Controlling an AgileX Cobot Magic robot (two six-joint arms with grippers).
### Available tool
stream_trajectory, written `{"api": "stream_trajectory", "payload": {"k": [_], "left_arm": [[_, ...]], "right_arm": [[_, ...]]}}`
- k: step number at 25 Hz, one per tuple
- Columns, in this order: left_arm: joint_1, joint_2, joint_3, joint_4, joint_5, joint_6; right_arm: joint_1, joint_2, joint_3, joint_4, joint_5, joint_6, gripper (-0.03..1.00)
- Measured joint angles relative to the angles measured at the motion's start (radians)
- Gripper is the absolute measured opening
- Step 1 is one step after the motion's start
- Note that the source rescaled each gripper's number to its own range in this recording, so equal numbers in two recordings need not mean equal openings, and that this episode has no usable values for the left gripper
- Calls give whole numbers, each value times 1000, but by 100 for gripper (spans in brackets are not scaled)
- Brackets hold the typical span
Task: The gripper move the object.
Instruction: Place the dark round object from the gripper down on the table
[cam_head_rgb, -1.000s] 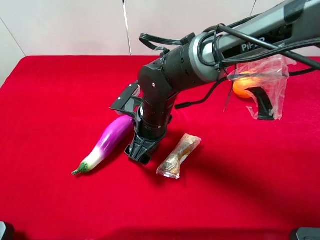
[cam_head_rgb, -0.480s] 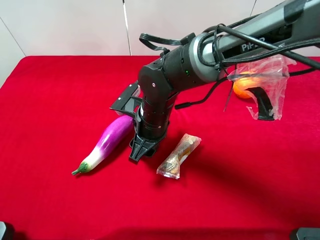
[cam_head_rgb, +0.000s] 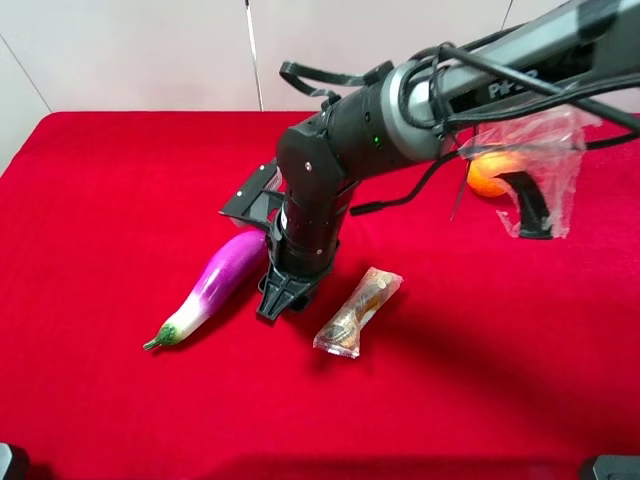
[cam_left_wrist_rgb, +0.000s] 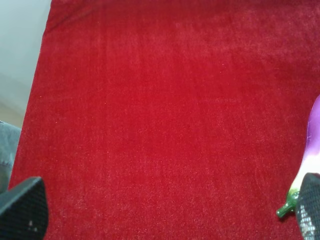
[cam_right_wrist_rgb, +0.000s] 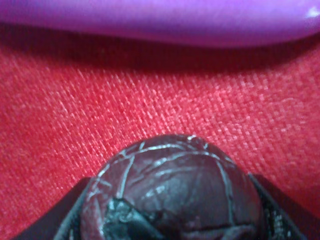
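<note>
Left claw gapes wide above the red bench, holding nothing; the eggplant's green stem tip sits by one finger. Eggplant lies diagonally on the cloth. Right claw reaches across the middle, pointing down just beside the eggplant, clamped tight on the dark brown wrinkled ball; can't tell if the ball touches the cloth. Snack packet lies near, further right. Orange sits on the cloth behind clear plastic hanging from the arm, far right.

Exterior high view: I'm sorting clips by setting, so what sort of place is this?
Likely a robot lab test bench, not a kitchen: a red cloth surface before a plain white wall, a few spaced-out props (eggplant, snack packet, orange), and the right pincer gripping a wrinkled ball.
</note>
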Motion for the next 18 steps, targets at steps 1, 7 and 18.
{"api": "stream_trajectory", "payload": {"k": [1, 7, 18], "left_arm": [[0, 0, 0, 0, 0, 0], [0, 0, 0, 0, 0, 0], [0, 0, 0, 0, 0, 0]], "right_arm": [[0, -8, -6, -2, 7, 3, 0], [0, -18, -92, -13, 116, 22, 0], [0, -18, -288, -65, 371, 26, 0]]}}
